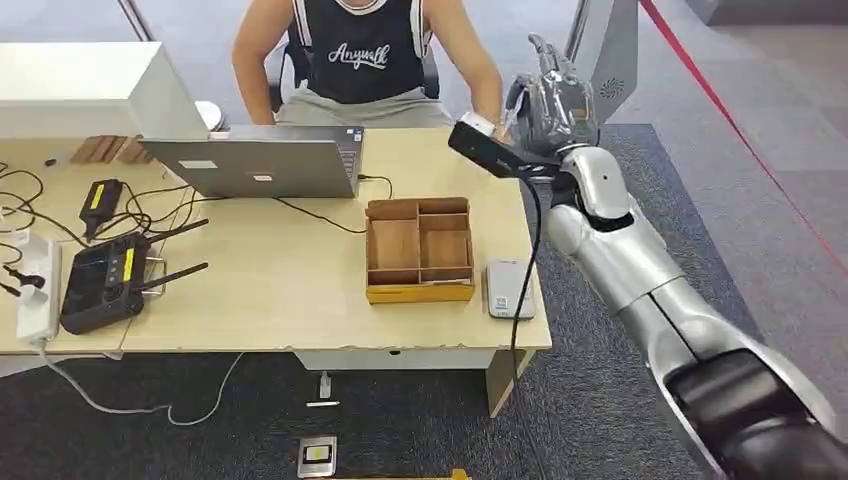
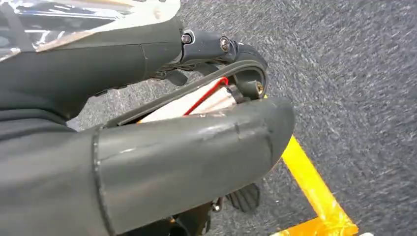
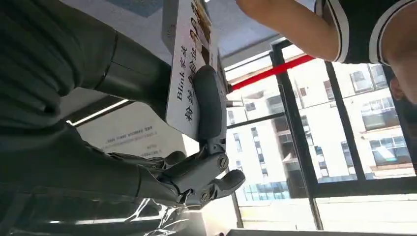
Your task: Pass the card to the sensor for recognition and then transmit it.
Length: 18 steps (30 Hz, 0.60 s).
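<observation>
My right hand [image 1: 555,100] is raised past the table's far right corner, level with the seated person's forearm [image 1: 487,85]. In the right wrist view it holds a white card [image 3: 189,64] with printed text, the thumb [image 3: 209,105] pressing on its face. The person's arm [image 3: 280,22] reaches in close above the card. The sensor [image 1: 510,288], a flat light-grey device, lies on the table near its front right corner, well below the hand. My left hand [image 2: 196,123] hangs over the carpet and holds nothing, its fingers apart.
A cardboard divider tray [image 1: 419,250] stands beside the sensor. An open laptop [image 1: 260,165], a black controller [image 1: 100,280], cables and a power strip [image 1: 35,290] cover the table's left. Yellow tape [image 2: 314,191] marks the floor.
</observation>
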{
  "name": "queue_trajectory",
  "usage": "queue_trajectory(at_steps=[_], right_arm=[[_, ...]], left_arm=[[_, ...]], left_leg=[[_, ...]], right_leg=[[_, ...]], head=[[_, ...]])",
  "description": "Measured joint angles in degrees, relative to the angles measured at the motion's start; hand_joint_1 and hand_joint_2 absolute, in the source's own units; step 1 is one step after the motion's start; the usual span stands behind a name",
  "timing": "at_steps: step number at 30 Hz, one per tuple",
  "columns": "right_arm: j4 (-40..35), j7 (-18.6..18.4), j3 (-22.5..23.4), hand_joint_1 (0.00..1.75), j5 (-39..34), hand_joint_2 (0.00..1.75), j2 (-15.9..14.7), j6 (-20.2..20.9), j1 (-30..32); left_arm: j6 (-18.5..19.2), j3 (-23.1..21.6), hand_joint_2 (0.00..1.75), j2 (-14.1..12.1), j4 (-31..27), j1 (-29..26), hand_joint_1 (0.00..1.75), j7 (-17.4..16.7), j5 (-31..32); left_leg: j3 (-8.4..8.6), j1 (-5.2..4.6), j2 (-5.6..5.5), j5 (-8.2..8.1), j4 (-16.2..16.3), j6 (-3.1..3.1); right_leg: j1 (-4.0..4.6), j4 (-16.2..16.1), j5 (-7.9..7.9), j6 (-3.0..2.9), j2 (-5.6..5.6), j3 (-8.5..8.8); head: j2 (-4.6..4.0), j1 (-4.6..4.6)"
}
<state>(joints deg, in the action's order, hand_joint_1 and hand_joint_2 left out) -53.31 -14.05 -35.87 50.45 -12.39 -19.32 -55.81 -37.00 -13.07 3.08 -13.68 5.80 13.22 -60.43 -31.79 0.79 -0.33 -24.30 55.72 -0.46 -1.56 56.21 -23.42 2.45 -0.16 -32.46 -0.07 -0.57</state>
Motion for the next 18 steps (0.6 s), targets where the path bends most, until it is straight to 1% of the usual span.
queue_trajectory(at_steps=[7,10,13,18], right_arm=[[7.2,1.7,-2.0,1.75,0.1,1.75,4.3,1.2,-3.7],[9.5,1.9,-2.6,1.75,0.1,1.75,5.5,1.9,-4.7],[11.3,1.9,-3.2,1.75,0.1,1.75,6.6,2.9,-5.8],[17.0,0.9,-4.2,1.75,1.0,1.75,9.2,4.8,-8.7]], left_arm=[[0.5,-0.1,0.0,0.2,0.0,0.0,0.0,-1.3,1.4],[0.5,-0.2,0.0,0.2,0.0,0.0,0.0,-1.9,1.5],[0.4,-0.5,0.0,0.2,0.0,0.2,0.0,-2.5,1.7],[0.1,-1.2,0.0,0.2,-0.4,1.2,0.0,-4.8,1.8]], left_leg=[[-0.02,-0.01,0.02,-0.01,0.0,0.0],[-0.02,-0.01,0.02,-0.01,0.0,0.0],[-0.02,-0.01,0.02,0.0,0.0,0.0],[-0.01,0.0,0.03,0.0,0.0,-0.01]], right_leg=[[-0.01,0.0,0.0,0.0,0.0,-0.04],[0.0,0.0,0.0,0.0,0.0,-0.04],[0.0,0.0,0.0,0.0,0.0,-0.04],[0.0,0.0,0.01,-0.01,0.01,-0.05]], head=[[0.0,-0.02],[0.0,0.0],[0.0,-0.02],[0.0,-0.02]])
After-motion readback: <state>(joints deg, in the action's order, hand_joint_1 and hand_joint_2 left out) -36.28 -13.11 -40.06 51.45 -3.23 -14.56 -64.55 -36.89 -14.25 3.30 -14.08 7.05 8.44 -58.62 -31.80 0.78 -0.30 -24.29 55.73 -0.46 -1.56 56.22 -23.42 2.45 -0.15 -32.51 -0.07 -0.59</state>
